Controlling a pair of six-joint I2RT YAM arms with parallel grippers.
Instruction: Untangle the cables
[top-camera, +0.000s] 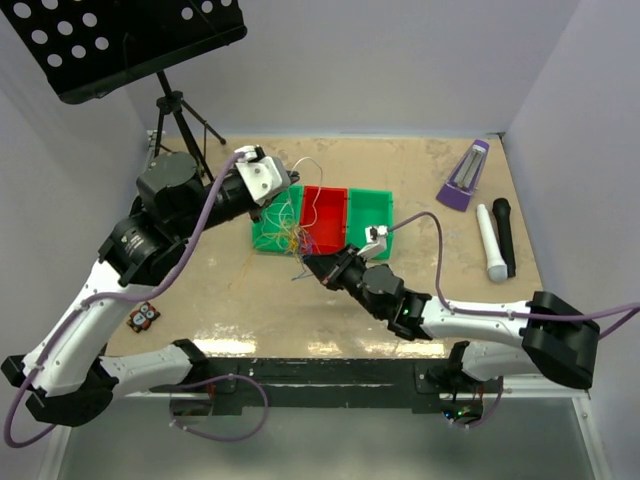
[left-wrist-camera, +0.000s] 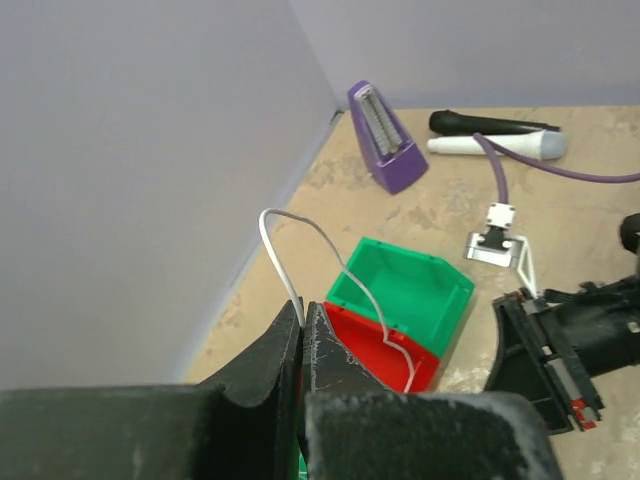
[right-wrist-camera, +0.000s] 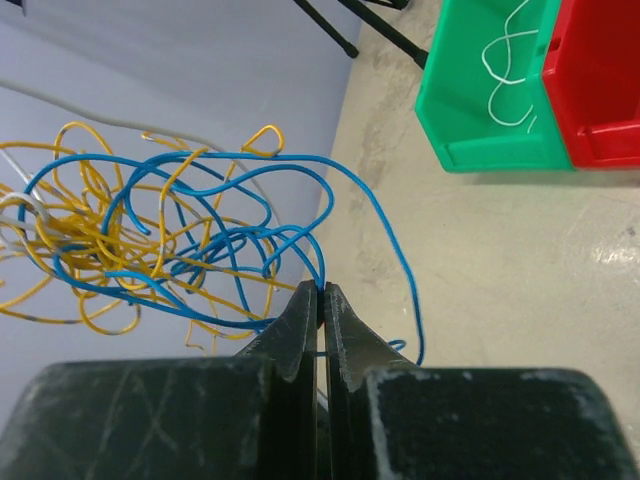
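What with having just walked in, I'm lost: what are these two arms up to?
Untangling thin cables. The left gripper is shut on a white cable that loops up and drops toward the red bin. The right gripper is shut on a blue cable, knotted with yellow cable in a loose tangle.

This is a robotics lab, a boxed-in test bench rather than a home or an office. A left arm (top-camera: 85, 320) and a right arm (top-camera: 480, 320), white and black, are bolted to the near edge of a beige table (top-camera: 430, 290), with plain lavender walls (top-camera: 400, 70) on three sides.

Mid-table sits a red bin (top-camera: 335, 205), with a green bin (top-camera: 372, 205) against its right side. To the right of it lie a purple metronome (top-camera: 465, 177) and two microphones, one white (top-camera: 490, 243) and one black (top-camera: 504, 235). Behind it to the left stands a black music stand (top-camera: 130, 40). Thin cables (right-wrist-camera: 150, 235) tangle just left of it.
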